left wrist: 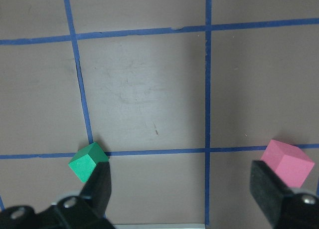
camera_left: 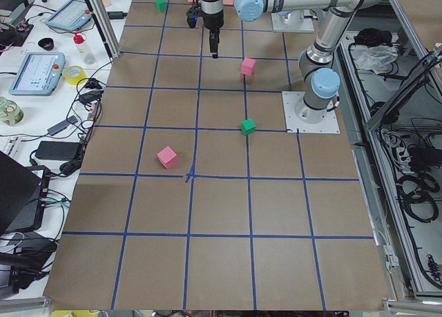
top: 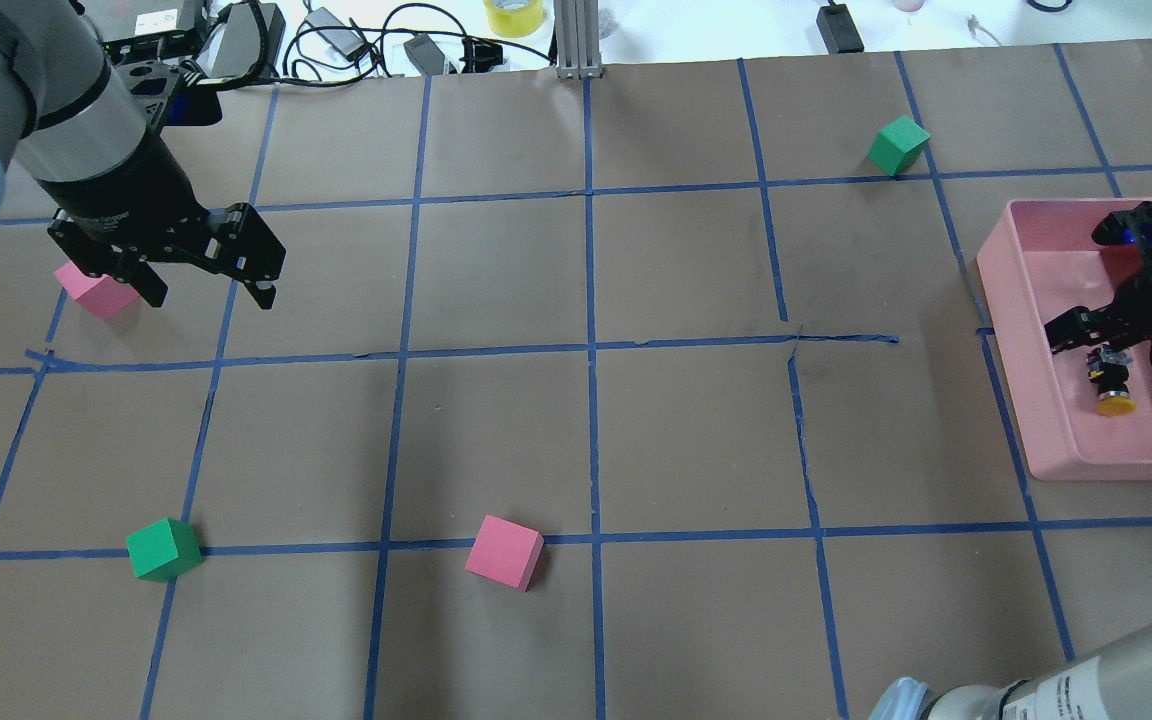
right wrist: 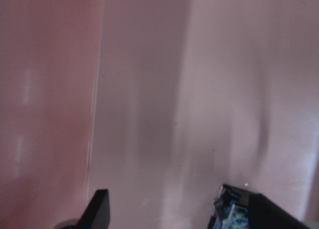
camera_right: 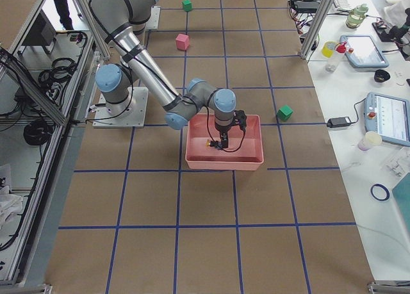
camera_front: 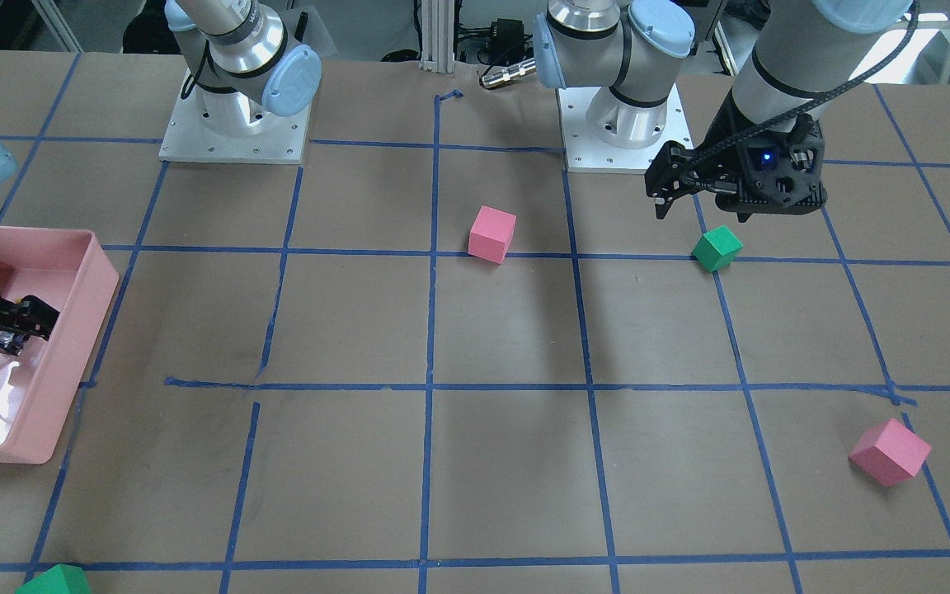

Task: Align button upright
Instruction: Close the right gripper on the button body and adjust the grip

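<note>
The button (top: 1113, 388) lies on its side on the floor of the pink tray (top: 1006, 300), with its yellow cap toward the robot and its dark base toward the gripper. My right gripper (top: 1096, 345) is down in the tray with its jaws apart. In the right wrist view the button's base (right wrist: 230, 215) sits against the inside of the right finger (right wrist: 271, 211), far from the other finger (right wrist: 99, 209). My left gripper (top: 211, 297) is open and empty, and it hovers over the table's far left side.
Near the left gripper are a pink cube (top: 96, 292) and a green cube (top: 164, 549); both show in the left wrist view (left wrist: 289, 161) (left wrist: 87, 160). Another pink cube (top: 504, 551) lies toward the table's left end. A second green cube (top: 898, 145) lies near the tray's far side.
</note>
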Available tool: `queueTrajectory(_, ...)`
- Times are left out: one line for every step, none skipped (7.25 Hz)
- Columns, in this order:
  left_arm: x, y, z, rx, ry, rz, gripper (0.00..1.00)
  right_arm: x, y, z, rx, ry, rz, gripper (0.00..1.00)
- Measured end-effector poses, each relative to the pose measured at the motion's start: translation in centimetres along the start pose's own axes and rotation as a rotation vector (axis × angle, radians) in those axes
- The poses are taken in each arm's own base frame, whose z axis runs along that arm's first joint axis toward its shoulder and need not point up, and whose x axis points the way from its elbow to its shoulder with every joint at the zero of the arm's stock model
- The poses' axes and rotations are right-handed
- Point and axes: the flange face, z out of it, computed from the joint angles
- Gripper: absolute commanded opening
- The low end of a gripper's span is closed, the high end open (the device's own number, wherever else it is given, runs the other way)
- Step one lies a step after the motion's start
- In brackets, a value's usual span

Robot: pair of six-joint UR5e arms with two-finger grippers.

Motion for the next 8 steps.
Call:
queueTrajectory(0.1, 0.0, 0.2, -0.002, 0.003, 0.001, 1.00, 0.0, 0.0, 0.0, -0.001, 0.001, 0.000, 1.00)
queueTrajectory(0.2, 0.1, 0.2, -0.001, 0.010, 0.001, 1.00, 0.0, 0.0, 0.0, -0.002, 0.002, 0.000, 1.00)
queueTrajectory(0.2, 0.1, 0.2, 0.001, 0.014, 0.001, 1.00, 0.0, 0.0, 0.0, -0.002, 0.002, 0.000, 1.00)
queueTrajectory(0.2, 0.1, 0.1, 0.004, 0.015, 0.001, 1.00, 0.1, 0.0, -0.1, -0.003, 0.005, 0.000, 1.00)
queueTrajectory(0.2, 0.1, 0.1, 0.006, 0.013, 0.001, 1.00, 0.2, -0.1, -0.4, -0.002, 0.010, -0.001, 1.00)
queueTrajectory(0.2, 0.1, 0.1, 0.004, 0.010, 0.002, 1.00, 0.2, -0.2, -0.7, 0.001, 0.016, -0.002, 1.00)
queueTrajectory(0.2, 0.0, 0.2, 0.003, 0.011, 0.001, 1.00, 0.5, -0.5, -1.5, 0.012, 0.029, -0.011, 1.00)
queueTrajectory(0.2, -0.1, 0.4, 0.001, 0.011, 0.002, 1.00, 1.0, -1.2, -2.5, 0.029, 0.049, -0.039, 1.00)
